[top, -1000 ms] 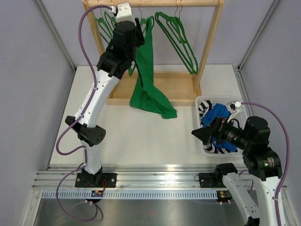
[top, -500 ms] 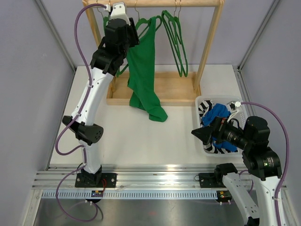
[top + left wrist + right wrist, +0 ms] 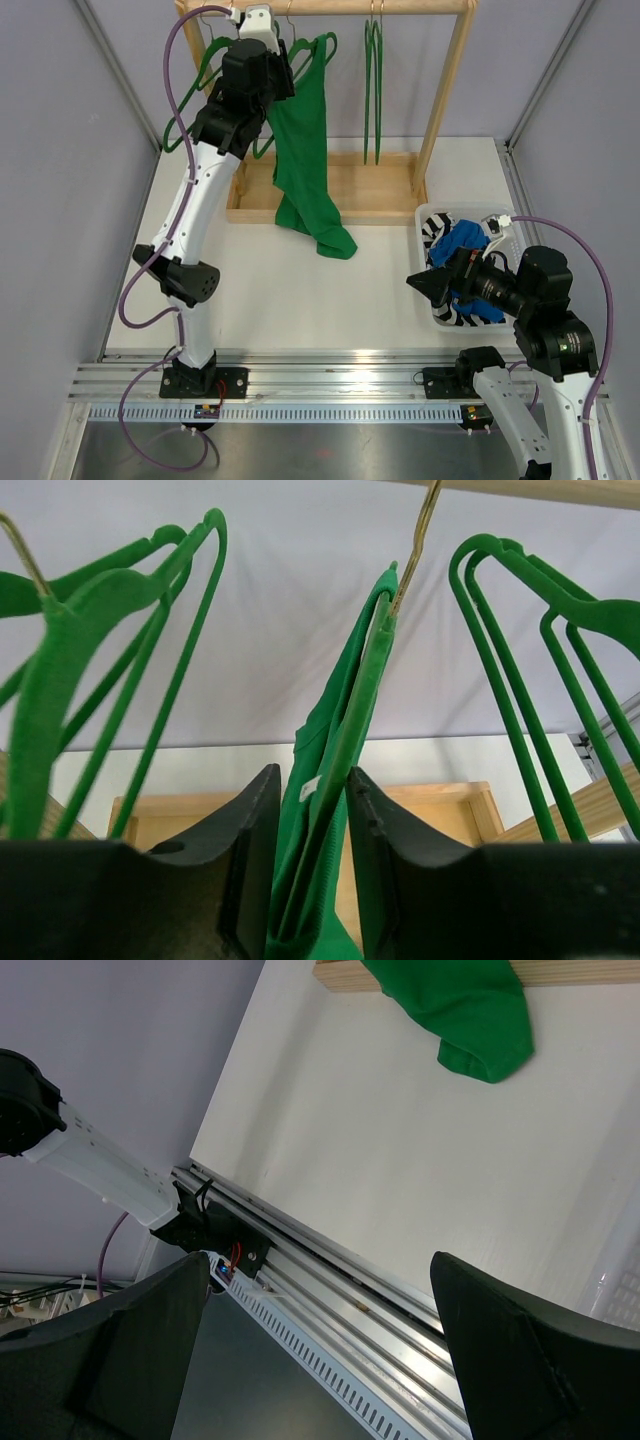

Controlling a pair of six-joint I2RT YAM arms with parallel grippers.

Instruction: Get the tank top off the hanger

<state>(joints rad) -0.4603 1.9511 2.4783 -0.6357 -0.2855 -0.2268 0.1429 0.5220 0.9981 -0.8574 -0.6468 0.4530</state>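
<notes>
The green tank top [image 3: 303,130] hangs on a green hanger [image 3: 318,45] from the wooden rack's top rail, and its lower end lies bunched on the table [image 3: 335,240]. My left gripper [image 3: 283,78] is up at the hanger's left shoulder. In the left wrist view its two black fingers [image 3: 245,865] are partly open around the hanger arm [image 3: 365,700] and the tank top's strap [image 3: 310,810], below the gold hook [image 3: 425,525]. My right gripper [image 3: 420,285] is open and empty, well above the table near the basket. The right wrist view shows the tank top's end [image 3: 470,1010].
Empty green hangers hang left [image 3: 190,110] and right [image 3: 372,90] of the tank top. The wooden rack [image 3: 445,90] has a flat base [image 3: 375,190]. A white basket [image 3: 432,222] holding blue and striped clothes [image 3: 462,240] stands at the right.
My left gripper has moved left with the hanger and tank top, which now hangs straighter. The empty hangers on both sides have swung. The right arm has not moved.
</notes>
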